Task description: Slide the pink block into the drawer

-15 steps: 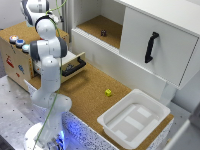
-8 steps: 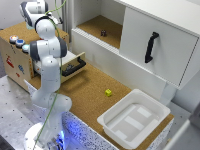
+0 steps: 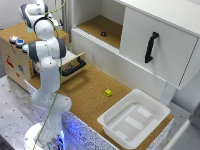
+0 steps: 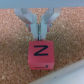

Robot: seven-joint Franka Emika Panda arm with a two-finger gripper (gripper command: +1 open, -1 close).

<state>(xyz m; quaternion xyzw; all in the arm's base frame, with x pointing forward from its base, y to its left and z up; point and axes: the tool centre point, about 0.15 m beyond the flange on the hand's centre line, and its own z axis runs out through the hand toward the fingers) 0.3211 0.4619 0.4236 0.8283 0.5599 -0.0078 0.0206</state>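
Pink block sits on cork just ahead of gripper, fingers together, empty. Off-centre push could spin it past drawer.

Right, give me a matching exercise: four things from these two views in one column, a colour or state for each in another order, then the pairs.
Things:
1. small block on the cork
2. bin at the cork's near edge
3. drawer in the wooden cabinet
4. block in the wrist view

Colour or state:
A. pulled open, black bar handle
B. pinkish-red, marked with a black Z
C. yellow
D. white, nothing in it

Pairs: 1-C, 2-D, 3-A, 4-B
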